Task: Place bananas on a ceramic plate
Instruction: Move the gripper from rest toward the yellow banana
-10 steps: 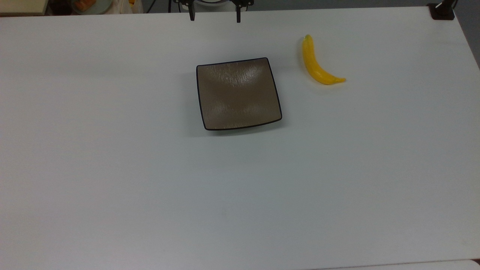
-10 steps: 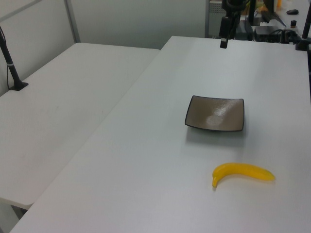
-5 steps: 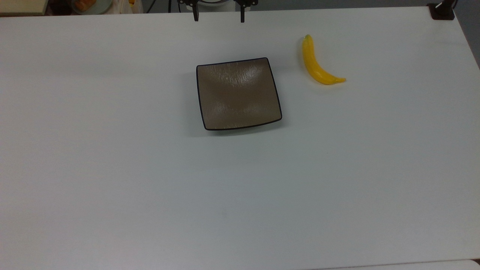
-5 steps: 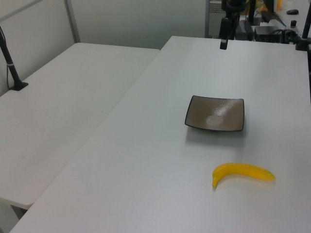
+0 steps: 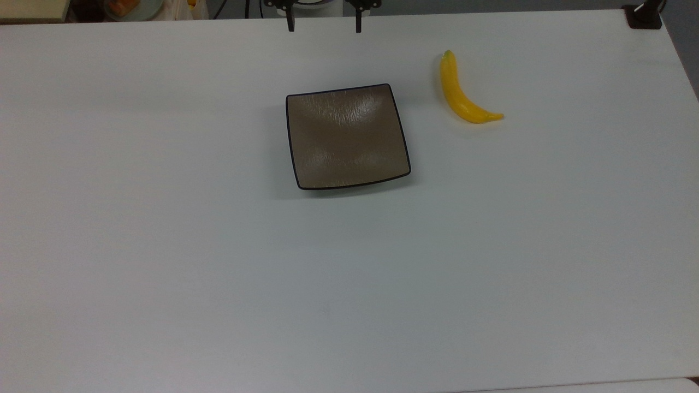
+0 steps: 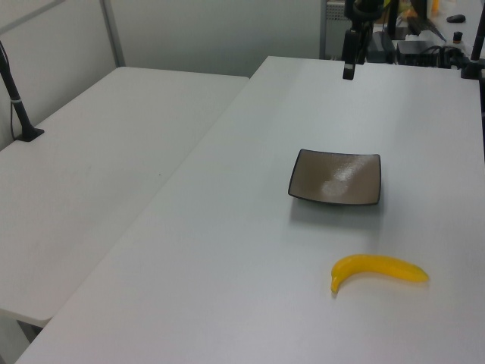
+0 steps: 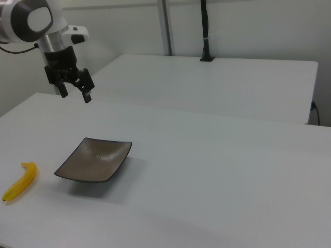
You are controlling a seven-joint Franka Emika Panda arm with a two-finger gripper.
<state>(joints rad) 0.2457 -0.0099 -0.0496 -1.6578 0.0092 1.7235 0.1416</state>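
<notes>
Banana [image 5: 460, 93] count: one, lying flat on the white table [image 5: 218, 273], well apart from the one brown square plate [image 5: 347, 136] and to its right in the top view. Its long axis runs roughly from the table's far edge toward the near side in the top view, the greenish tip pointing at the far edge and the other end curling toward the top view's right. The plate holds nothing. My pincer [image 5: 324, 24] hangs above the far edge of the table, beyond the plate, its two fingers spread wide and gripping nothing.
</notes>
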